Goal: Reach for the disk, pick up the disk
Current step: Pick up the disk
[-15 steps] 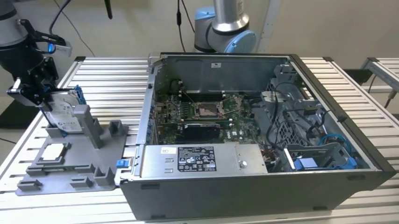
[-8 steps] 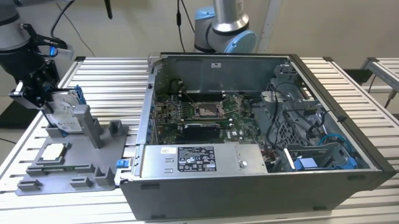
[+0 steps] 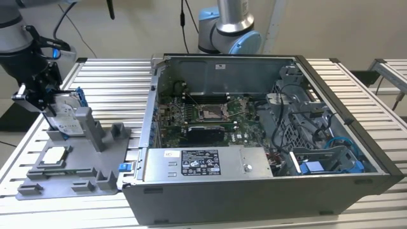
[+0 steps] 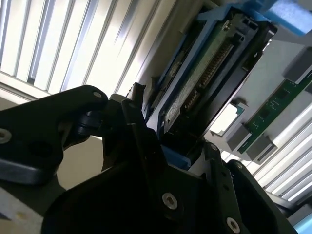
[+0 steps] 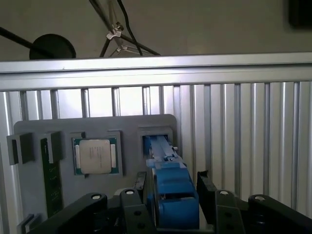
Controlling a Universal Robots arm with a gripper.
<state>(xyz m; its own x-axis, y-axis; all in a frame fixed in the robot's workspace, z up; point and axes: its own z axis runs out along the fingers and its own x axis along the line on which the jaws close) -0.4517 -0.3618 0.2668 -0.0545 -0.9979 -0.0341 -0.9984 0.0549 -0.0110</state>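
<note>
Disk [image 3: 66, 113] — upright in the gray holder [image 3: 79, 164] — its blue edges between the open fingers of the gripper [image 5: 171, 180].

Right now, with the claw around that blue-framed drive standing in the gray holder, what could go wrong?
The disk stands on edge in a slot of the gray fixture, with the gripper astride its blue frame. Lifted at a tilt, it might jam against the slot walls. If the hold is off-centre, it could slip and drop onto the processor chip lying beside it in the same fixture.
</note>
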